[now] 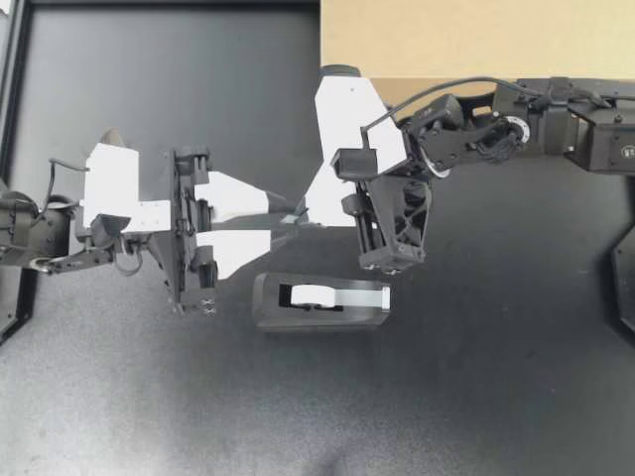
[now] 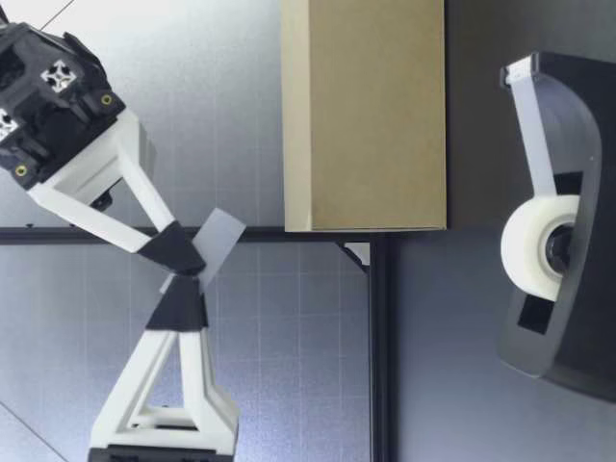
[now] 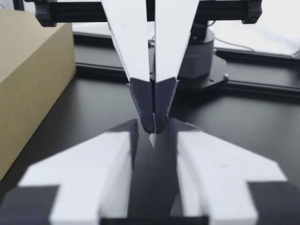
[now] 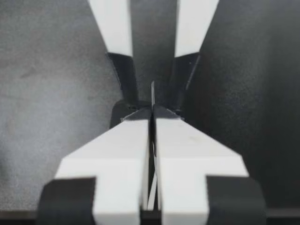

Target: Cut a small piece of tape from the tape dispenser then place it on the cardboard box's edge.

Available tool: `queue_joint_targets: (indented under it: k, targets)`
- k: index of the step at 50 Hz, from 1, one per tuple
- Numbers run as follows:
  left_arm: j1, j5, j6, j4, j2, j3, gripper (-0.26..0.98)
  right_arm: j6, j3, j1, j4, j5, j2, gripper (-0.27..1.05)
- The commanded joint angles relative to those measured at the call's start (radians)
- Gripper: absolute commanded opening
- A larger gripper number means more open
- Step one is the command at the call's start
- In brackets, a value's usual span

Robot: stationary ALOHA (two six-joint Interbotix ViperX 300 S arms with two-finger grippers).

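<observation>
Right hand (image 1: 306,210) grips tape piece (image 2: 219,238); left hand (image 1: 287,218) open around it, 12 o'clock from tape dispenser (image 1: 319,302); cardboard box (image 1: 476,40) edge at 1 o'clock.

A dark matte table (image 1: 476,407) is seen, and it is bordered on its far side by a black rail (image 1: 169,4). Behind the table a pale wall (image 2: 289,366) with a fine grid is shown. The wall is crossed by a thin upright black bar (image 2: 29,235).

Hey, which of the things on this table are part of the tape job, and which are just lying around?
Part of the job: tape dispenser; cardboard box; piece of tape, pinched in my right gripper, my left gripper open around it.
Just lying about: nothing that I can see, only the black table itself.
</observation>
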Motion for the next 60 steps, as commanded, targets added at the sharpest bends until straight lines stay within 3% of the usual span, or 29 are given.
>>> queue_joint_targets:
  k: [1, 11, 23, 31, 43, 55, 60]
  targets:
    - [-0.002, -0.009, 0.003, 0.000, -0.011, -0.015, 0.10, 0.000, -0.025, 0.003, 0.000, -0.003, -0.015, -0.07]
    - [-0.002, -0.009, 0.011, 0.000, -0.011, -0.015, -0.08, 0.000, -0.025, 0.003, 0.002, -0.003, -0.018, -0.07]
    - [-0.002, -0.006, 0.018, -0.002, -0.015, -0.014, -0.10, 0.006, -0.025, 0.002, 0.000, -0.006, -0.015, -0.05]
    - [-0.002, -0.006, 0.021, -0.002, -0.015, -0.017, -0.10, 0.023, -0.023, -0.002, 0.000, -0.011, -0.012, 0.08]
    - [-0.002, -0.003, 0.020, 0.000, -0.014, -0.014, -0.10, 0.023, -0.017, -0.002, 0.000, -0.015, -0.008, 0.44]
    - [0.000, -0.014, 0.002, -0.006, -0.003, -0.015, -0.10, 0.023, 0.038, -0.034, -0.002, -0.071, -0.040, 0.44]
    - [0.008, -0.035, -0.005, -0.043, 0.006, -0.021, -0.10, 0.021, 0.086, -0.066, -0.002, -0.115, -0.077, 0.44]
